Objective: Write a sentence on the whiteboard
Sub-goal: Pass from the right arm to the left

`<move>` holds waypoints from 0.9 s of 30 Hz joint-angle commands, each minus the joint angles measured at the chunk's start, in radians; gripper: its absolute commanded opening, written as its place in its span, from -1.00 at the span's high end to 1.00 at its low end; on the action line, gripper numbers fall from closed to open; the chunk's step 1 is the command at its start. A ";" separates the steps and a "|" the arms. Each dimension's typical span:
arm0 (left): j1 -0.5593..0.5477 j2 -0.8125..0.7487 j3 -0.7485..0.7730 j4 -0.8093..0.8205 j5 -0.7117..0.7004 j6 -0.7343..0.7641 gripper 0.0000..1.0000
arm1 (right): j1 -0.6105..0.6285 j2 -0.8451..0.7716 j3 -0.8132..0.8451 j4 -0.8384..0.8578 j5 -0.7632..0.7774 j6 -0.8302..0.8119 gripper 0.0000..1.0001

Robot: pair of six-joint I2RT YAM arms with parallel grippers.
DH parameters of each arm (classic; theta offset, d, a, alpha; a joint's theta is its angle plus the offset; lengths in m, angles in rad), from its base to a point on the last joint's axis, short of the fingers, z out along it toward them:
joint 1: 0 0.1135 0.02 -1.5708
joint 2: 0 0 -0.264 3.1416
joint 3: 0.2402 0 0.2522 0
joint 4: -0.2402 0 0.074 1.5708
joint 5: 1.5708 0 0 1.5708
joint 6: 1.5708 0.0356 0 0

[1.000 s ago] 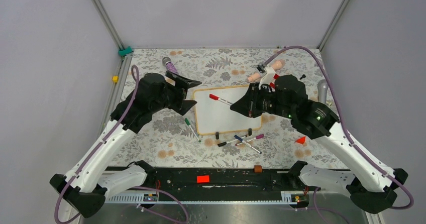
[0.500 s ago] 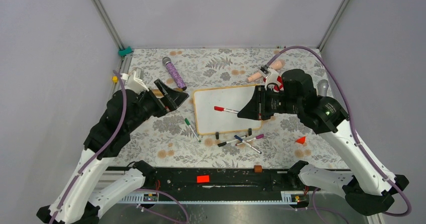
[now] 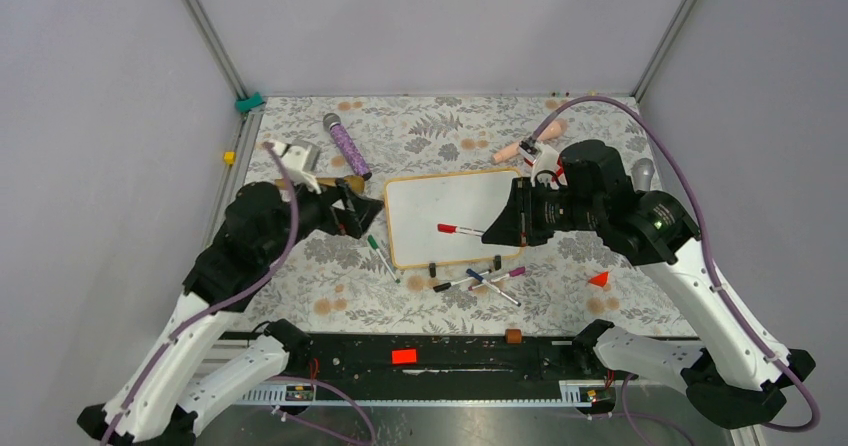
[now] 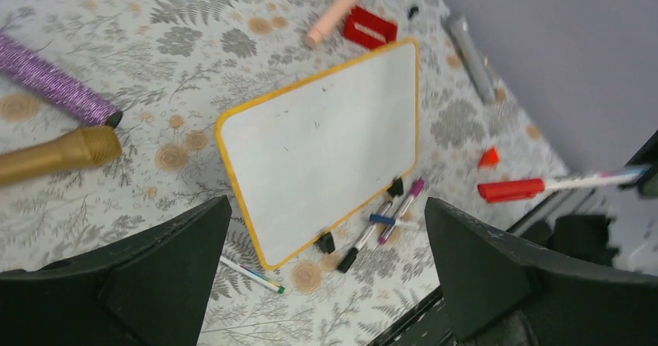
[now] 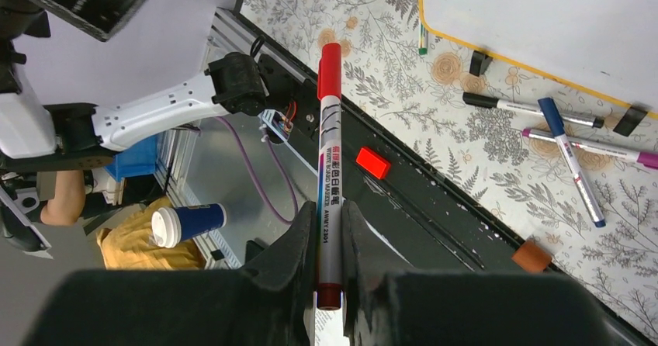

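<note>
I watch from my remote desk as the floral-patterned table carries the whiteboard, lying flat at centre. To the far left of it lie a glittery purple cylinder and a gold one. A peach cylinder and a red block sit just past its far right corner, with a grey cylinder further right. Along the board's near edge lie a green-capped marker, a crossed bunch of markers and, to the right, an orange wedge.
</note>
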 commanded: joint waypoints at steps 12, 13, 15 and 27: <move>-0.126 0.144 0.090 0.036 0.319 0.506 -0.97 | -0.011 0.068 0.087 -0.095 0.003 0.003 1.00; -0.134 0.144 0.090 0.036 0.319 0.516 -0.95 | -0.010 0.069 0.087 -0.095 0.001 0.003 1.00; -0.149 0.153 0.091 0.036 0.326 0.545 -0.80 | -0.011 0.071 0.088 -0.089 0.002 0.005 1.00; -0.274 0.272 0.151 -0.008 0.301 0.720 -0.40 | -0.010 0.126 0.128 -0.028 -0.080 0.049 1.00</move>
